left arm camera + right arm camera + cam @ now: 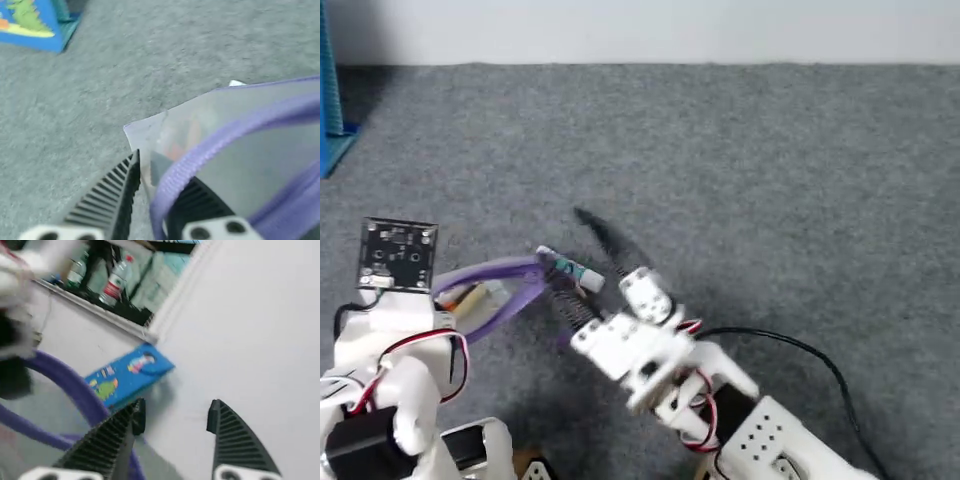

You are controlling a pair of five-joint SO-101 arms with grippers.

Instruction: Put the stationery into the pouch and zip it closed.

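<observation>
The left gripper point(145, 165) pinches the clear purple-zippered plastic pouch point(240, 145), stretched along the table's point(770, 150) near edge toward the wide-spread right gripper point(176, 410).

Bright, even light, seemingly from overhead. A soft, dim shadow pools on the carpet point(548, 395) beside the right claw point(175, 412). Just ahead of the left claw point(149, 176), the pouch point(235, 150) film carries a pale sheen.

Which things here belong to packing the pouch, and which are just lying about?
Job: pouch; orange item inside it; small green-and-white item by its mouth; left gripper, jaws shut on its corner; right gripper, jaws open.
Lying about: blue box; bottles in the room behind.
</observation>
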